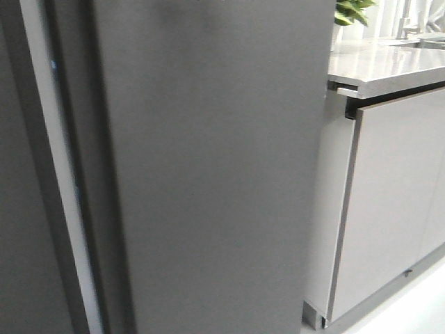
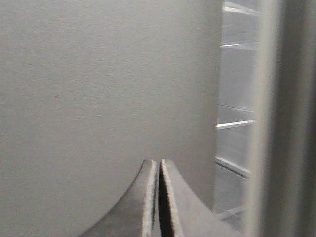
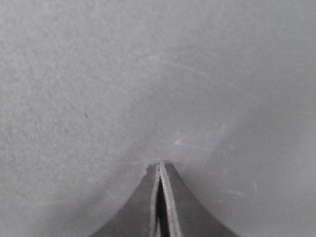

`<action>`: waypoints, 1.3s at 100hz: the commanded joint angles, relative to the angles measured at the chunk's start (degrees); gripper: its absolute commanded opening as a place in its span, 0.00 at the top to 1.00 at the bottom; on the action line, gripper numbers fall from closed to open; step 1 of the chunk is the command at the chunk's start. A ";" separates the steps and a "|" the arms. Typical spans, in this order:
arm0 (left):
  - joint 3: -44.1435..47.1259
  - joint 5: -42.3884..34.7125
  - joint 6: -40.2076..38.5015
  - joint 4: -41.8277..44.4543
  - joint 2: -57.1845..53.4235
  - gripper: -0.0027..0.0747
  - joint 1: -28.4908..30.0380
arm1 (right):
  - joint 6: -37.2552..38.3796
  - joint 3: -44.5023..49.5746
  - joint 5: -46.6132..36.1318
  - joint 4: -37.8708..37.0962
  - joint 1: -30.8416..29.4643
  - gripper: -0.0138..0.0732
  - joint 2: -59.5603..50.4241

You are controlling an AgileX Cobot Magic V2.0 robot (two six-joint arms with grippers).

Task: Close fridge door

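Matte grey fridge door (image 1: 215, 174) stands beside pale cabinet fronts (image 1: 389, 202).

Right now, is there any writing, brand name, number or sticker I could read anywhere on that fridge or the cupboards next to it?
None: no word, logo, number or sign shows in any view.
The fridge door is a plain dark-grey panel.
The cabinet front and countertop are bare too.
The wrist views show blank grey surface, shelves and some scratches, no text.

pale cabinet fronts (image 1: 389, 209), countertop (image 1: 389, 66), plant (image 1: 353, 10)
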 commanded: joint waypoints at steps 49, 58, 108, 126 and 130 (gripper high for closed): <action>2.01 -4.18 -0.25 -0.23 -0.61 0.99 -0.03 | -0.43 -17.04 2.36 -3.49 0.21 0.89 11.10; 2.01 -4.18 -0.25 -0.23 -0.61 0.99 -0.03 | -0.43 -17.04 1.84 -3.85 0.21 0.89 11.22; 2.01 -4.18 -0.25 -0.23 -0.61 0.99 -0.03 | -0.43 -16.83 11.69 -19.89 -0.92 0.89 -0.17; 2.01 -4.18 -0.25 -0.23 -0.61 0.99 -0.03 | -0.43 -9.36 12.99 -22.06 -5.18 0.89 -9.05; 2.01 -4.18 -0.25 -0.23 -0.61 0.99 -0.03 | -0.43 -6.44 13.13 -23.67 -6.18 0.89 -11.57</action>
